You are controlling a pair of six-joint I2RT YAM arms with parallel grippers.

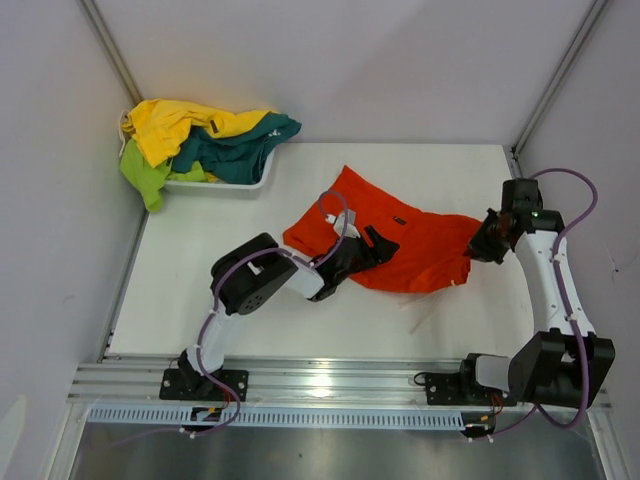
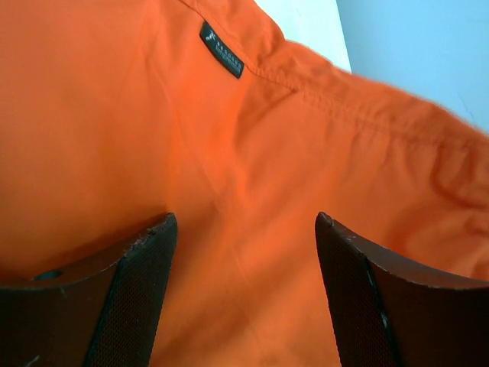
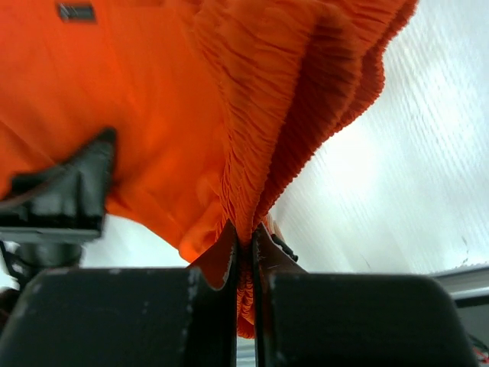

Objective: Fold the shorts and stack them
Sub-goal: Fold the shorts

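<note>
While right jaws pinch one orange pair (image 1: 420, 250), three pairs (image 1: 240, 150) crowd basket (image 1: 225, 187).

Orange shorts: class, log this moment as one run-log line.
left end effector: open, over orange shorts | right end effector: shut on orange shorts | state: unfolded

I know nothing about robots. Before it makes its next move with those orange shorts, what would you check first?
1. Right end effector has a firm hold on the orange shorts: ok, shut on the ribbed waistband.
2. Left end effector free to take a hold: ok, open above the fabric.
3. Left fingers touching the cloth: cannot tell.
4. Shorts lying flat: not ok, bunched at the right grip.
5. The other shorts out of the way: ok, piled in the basket.
</note>
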